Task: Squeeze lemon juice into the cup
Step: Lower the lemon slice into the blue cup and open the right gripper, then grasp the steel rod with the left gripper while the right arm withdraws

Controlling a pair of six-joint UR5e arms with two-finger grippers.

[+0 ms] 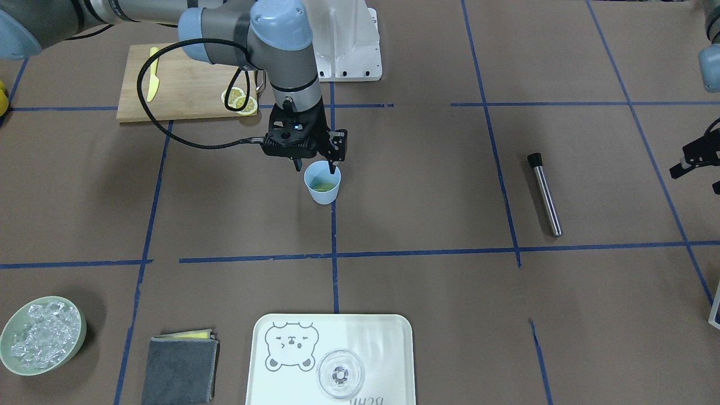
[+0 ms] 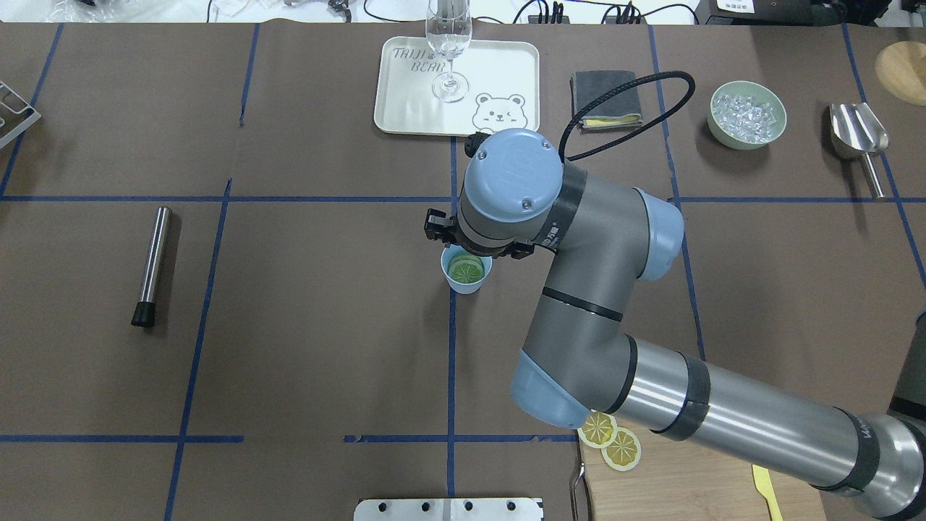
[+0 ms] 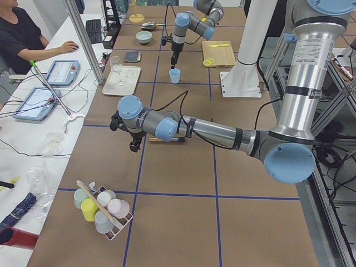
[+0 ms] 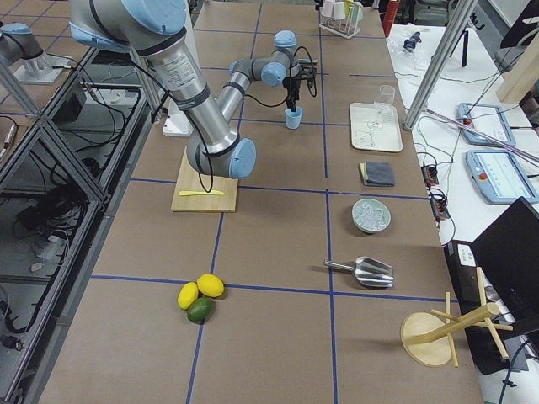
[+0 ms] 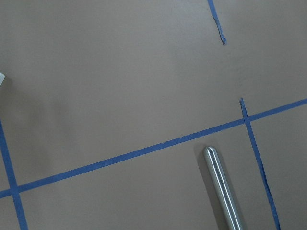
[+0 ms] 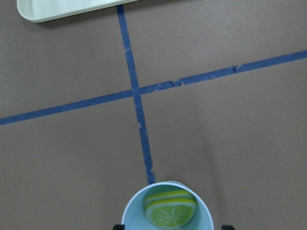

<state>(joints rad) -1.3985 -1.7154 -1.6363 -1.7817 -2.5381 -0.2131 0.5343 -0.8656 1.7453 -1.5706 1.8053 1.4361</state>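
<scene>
The light-blue cup (image 1: 323,193) stands at the table's middle on a blue tape line. A lemon slice (image 2: 465,270) lies flat inside it, and the right wrist view (image 6: 170,213) shows what looks like a second slice behind it. My right gripper (image 1: 315,165) hangs just above the cup's rim, open and empty, with one finger on each side of the mouth. Two more lemon slices (image 1: 242,100) lie on the cutting board (image 1: 185,84). My left gripper (image 1: 694,169) is far off at the table's side, jaws spread and empty, to one side of a steel muddler (image 5: 223,191).
The muddler (image 1: 544,194) lies on the table. A white tray (image 1: 382,349) holds a clear glass (image 1: 340,374). A green bowl of ice (image 1: 42,334), a folded grey cloth (image 1: 180,368), a yellow knife (image 1: 153,81) and a metal scoop (image 2: 857,137) sit around the edges.
</scene>
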